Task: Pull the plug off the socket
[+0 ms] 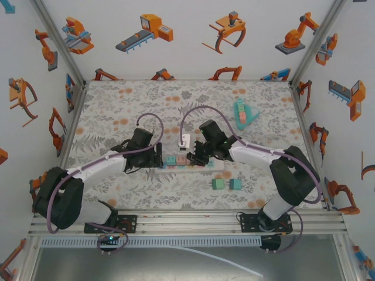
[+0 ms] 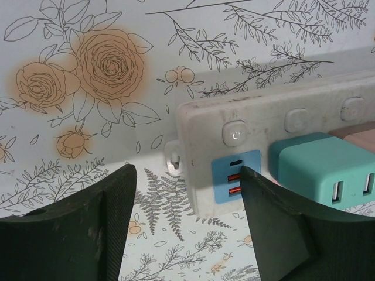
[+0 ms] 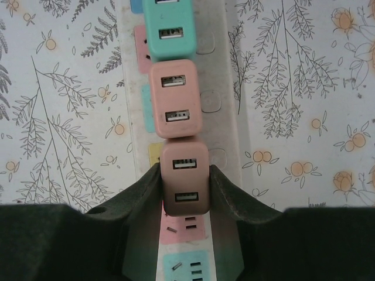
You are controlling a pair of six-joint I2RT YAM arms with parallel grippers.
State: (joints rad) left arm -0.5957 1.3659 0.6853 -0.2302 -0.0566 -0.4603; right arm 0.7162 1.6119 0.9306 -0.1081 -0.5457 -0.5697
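Plug (image 3: 184,196) stands USB-face up, long axis along the strip (image 3: 231,105), right claw (image 3: 185,172) clenched on it (left claw (image 2: 187,175) agape).

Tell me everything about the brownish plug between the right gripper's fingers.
The brownish plug is a rounded, matte, plastic-looking block with two USB ports on its top face. It stands plugged into the white power strip, beside a pink plug. The right gripper is shut on it, one finger against each side.

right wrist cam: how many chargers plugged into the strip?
3. Teal charger at the top edge, pink charger in the middle, brown charger nearest, clamped by the right gripper. The power strip runs past the frame, so more may be hidden.
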